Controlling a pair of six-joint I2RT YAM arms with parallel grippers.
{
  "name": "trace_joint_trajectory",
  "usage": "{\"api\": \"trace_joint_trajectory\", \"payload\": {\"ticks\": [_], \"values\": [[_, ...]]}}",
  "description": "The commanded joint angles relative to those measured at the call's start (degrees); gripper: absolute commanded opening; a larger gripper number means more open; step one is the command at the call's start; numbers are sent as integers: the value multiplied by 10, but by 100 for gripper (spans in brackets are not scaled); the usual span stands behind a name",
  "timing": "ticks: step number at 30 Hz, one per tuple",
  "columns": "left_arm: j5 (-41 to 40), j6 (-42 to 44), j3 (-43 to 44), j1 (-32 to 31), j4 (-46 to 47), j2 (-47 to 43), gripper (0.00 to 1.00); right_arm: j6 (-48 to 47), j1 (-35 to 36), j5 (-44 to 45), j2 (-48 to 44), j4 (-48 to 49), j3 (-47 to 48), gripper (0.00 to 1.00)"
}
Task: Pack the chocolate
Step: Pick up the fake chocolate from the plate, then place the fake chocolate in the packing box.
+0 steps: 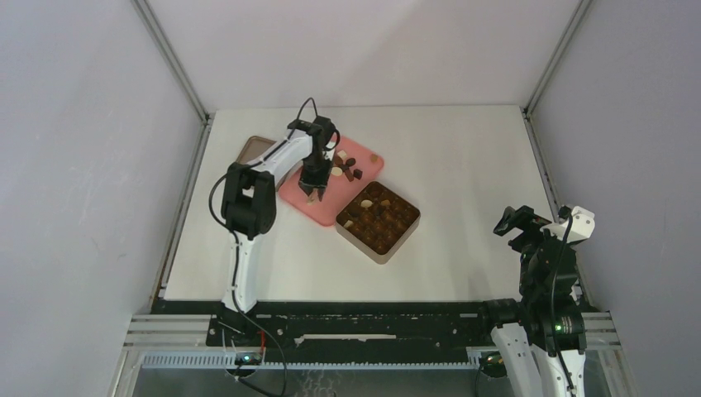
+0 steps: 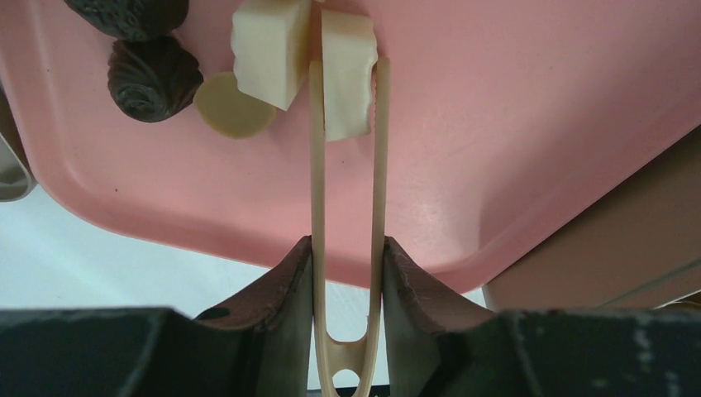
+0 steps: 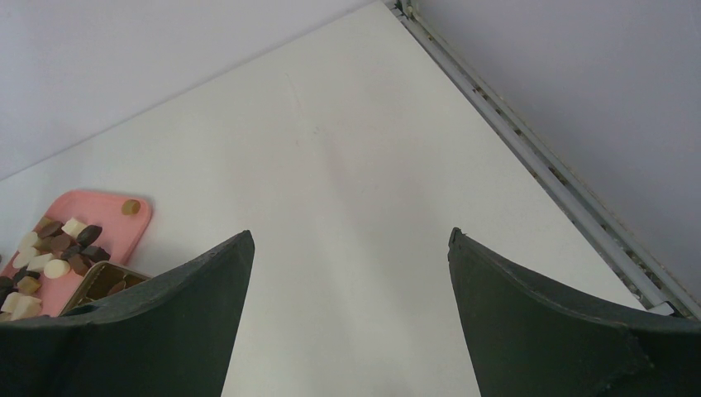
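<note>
Left gripper (image 2: 347,263) clenched on thin, smooth beige tongs (image 2: 317,207) near their joined end. The arm reaches forward, wrist pitched down over the pink plastic tray (image 2: 512,124). The tong tips straddle a blocky cream-white chocolate (image 2: 345,74), one arm against each side. Just left of the tips: white block (image 2: 266,51), flat cream disc (image 2: 233,107), ridged dark piece (image 2: 154,78). To the tool's right in the top view: square tan tin (image 1: 364,246) with a dark gridded insert, several cells filled. Right gripper (image 3: 349,236) spread wide, holding nothing, arm folded near its base over the white table (image 3: 355,149).
</note>
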Motion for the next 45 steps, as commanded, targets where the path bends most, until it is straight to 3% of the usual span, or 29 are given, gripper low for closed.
{"api": "trace_joint_trajectory", "payload": {"ticks": [1,13,22,33,45], "values": [[-5,-7,-6,-2,4,-33,34,-9,3,8,-4,19,1,96],[7,0,-56,-12,5,-119,15,-9,4,8,-6,19,1,96],[56,8,-122,-38,15,-205,15,-9,4,8,-8,19,1,96],[85,9,-195,-120,29,-289,16,-9,4,8,-8,19,1,96],[92,1,-193,-204,46,-261,19,-9,4,7,-7,19,1,96]]}}
